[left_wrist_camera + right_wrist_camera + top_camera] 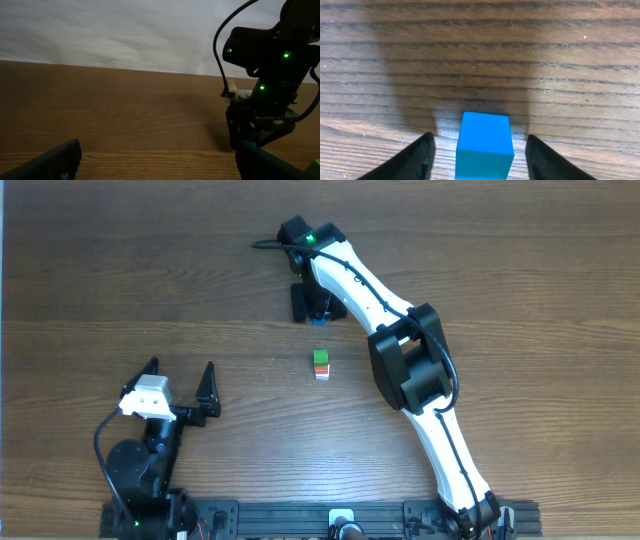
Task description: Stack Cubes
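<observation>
You see a brown, dark-grained wooden tabletop [540,270] spread across the top view, and a plain white wall [100,30] along the upper part of the left wrist view.

table [570,60]: matt grained wood | blue cube [485,142]: smooth, plastic-looking | right gripper [479,159]: black matt fingers

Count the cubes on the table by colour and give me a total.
Blue cube: 1
Green cube: 1
Red cube: 1
White cube: 1, judged from a thin sliver under the red one
Total: 4
</observation>
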Robot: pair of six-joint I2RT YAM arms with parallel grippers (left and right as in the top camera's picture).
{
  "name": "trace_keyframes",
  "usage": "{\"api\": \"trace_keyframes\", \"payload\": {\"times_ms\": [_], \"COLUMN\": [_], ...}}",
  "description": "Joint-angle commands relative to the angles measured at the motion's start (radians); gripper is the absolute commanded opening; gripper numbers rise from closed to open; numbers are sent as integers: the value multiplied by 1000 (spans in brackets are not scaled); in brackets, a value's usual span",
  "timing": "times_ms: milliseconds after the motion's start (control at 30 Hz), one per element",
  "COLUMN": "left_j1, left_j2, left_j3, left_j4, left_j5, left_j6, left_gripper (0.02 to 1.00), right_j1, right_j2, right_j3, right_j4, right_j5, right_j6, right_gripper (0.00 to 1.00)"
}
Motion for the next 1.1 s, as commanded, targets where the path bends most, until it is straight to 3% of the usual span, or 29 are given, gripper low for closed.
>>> {"api": "trace_keyframes", "payload": {"times_ms": [33, 167, 367, 1100], "left_j1": [5, 5, 5, 5], "left_j2": [-7, -7, -7, -7], "left_j3": [-5, -5, -5, -5], "left_j4": [-1, -1, -1, -1], "left_j5": [13, 13, 13, 13], "left_j6": [14, 14, 14, 14], "left_gripper": [998, 1000, 1000, 998], "right_j1": [-6, -6, -6, -5], "right_j2": [18, 18, 18, 17], "right_j3": [-4, -4, -4, -4], "right_j4": [6, 6, 6, -5], "right_j5": [-5, -5, -4, -5], "right_j6": [8, 8, 8, 8], "right_gripper": [505, 400, 318, 246]}}
